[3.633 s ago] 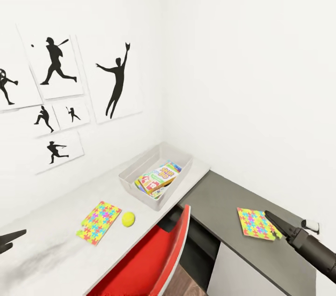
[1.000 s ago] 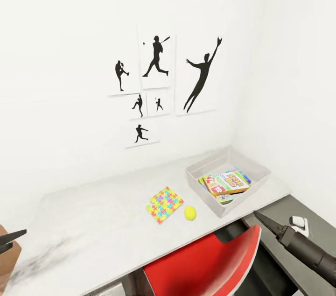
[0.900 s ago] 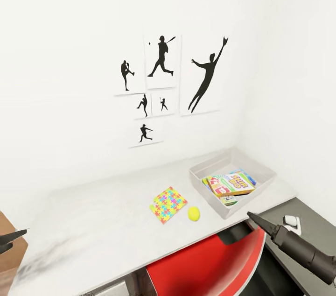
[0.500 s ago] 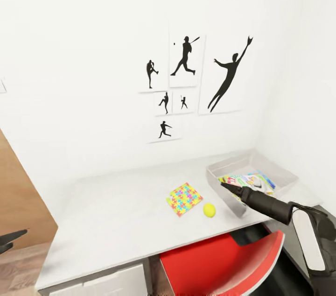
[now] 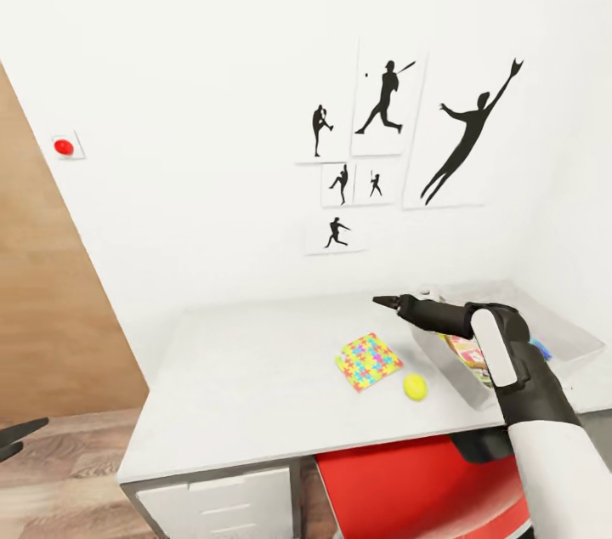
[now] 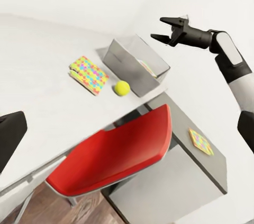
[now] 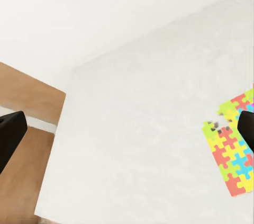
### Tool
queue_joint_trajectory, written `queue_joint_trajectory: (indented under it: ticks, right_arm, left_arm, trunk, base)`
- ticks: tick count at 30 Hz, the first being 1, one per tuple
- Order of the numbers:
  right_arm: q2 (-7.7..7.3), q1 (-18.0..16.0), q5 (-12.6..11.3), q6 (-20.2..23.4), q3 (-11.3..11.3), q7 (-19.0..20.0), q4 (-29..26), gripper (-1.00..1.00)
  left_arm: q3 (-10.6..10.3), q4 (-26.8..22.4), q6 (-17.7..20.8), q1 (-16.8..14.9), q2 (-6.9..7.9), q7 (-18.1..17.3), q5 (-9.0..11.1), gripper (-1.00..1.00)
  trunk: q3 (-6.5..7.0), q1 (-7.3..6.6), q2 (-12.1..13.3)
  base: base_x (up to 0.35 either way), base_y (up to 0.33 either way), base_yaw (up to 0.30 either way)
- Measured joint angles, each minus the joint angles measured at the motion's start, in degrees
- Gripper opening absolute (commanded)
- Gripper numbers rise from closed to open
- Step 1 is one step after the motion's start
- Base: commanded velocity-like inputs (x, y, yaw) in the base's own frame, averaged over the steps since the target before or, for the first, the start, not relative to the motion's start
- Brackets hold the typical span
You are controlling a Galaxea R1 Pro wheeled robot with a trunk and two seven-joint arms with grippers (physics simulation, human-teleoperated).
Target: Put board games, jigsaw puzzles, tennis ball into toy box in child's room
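Note:
On the pale grey table [image 5: 246, 369] lies a multicoloured jigsaw puzzle [image 5: 368, 360] [image 6: 88, 74] [image 7: 233, 150], with the yellow-green tennis ball [image 5: 415, 387] [image 6: 122, 87] beside it. Just right of them stands the light grey toy box [image 5: 557, 331] [image 6: 127, 60], holding colourful board games [image 5: 463, 349], partly hidden by my right arm. My right gripper [image 5: 382, 301] [image 6: 157, 29] hangs open and empty above the table, by the box's left end and behind the puzzle. A second puzzle [image 6: 201, 142] lies on the lower dark grey section. My left gripper [image 5: 19, 437] is open, low at the far left.
A red chair [image 5: 416, 479] [image 6: 116, 155] is pushed in under the table's front edge, below the ball. White drawers [image 5: 221, 505] sit under the table's left part. A wooden panel [image 5: 51, 284] stands at the left, and silhouette pictures [image 5: 382, 139] hang on the wall.
The view has swung left, so everything sits further right. My right arm has risen from beside the chair to above the table by the box's left end. The toys have not moved.

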Motion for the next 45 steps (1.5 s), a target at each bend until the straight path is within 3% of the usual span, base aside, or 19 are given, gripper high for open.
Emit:
queue_joint_trajectory:
  ticks: [4,9,13,28,45]
  right_arm:
    - [0.05,-2.9,0.0,0.0,0.2,-1.7,4.0,1.0]
    - [0.1,-5.9,0.0,0.0,0.2,-7.3,8.0,1.0]
    - [0.07,-8.1,0.0,0.0,0.2,-9.5,11.6,1.0]
    - [-0.67,-8.7,0.0,0.0,0.4,-10.1,12.9,1.0]
    - [-0.8,-8.7,0.0,0.0,0.4,-10.1,13.0,1.0]
  left_arm:
    - [0.0,0.0,0.0,0.0,0.01,0.0,0.0,1.0]
    - [0.0,0.0,0.0,0.0,0.0,0.0,0.0,1.0]
    - [0.1,0.0,0.0,0.0,0.01,0.0,0.0,1.0]
    - [1.5,0.0,0.0,0.0,0.02,0.0,0.0,1.0]
    - [1.9,0.0,0.0,0.0,0.0,0.0,0.1,1.0]
  trunk:
    - [-0.21,0.0,0.0]
    - [-0.51,0.0,0.0]
    - [-0.73,0.0,0.0]
    - [-0.81,0.0,0.0]
    - [-0.81,-0.01,0.0]
  base:
    - [0.0,0.0,0.252]
    - [0.0,0.0,0.23]
    - [0.0,0.0,0.161]
    - [0.002,0.001,0.009]
    - [0.137,0.04,0.0]
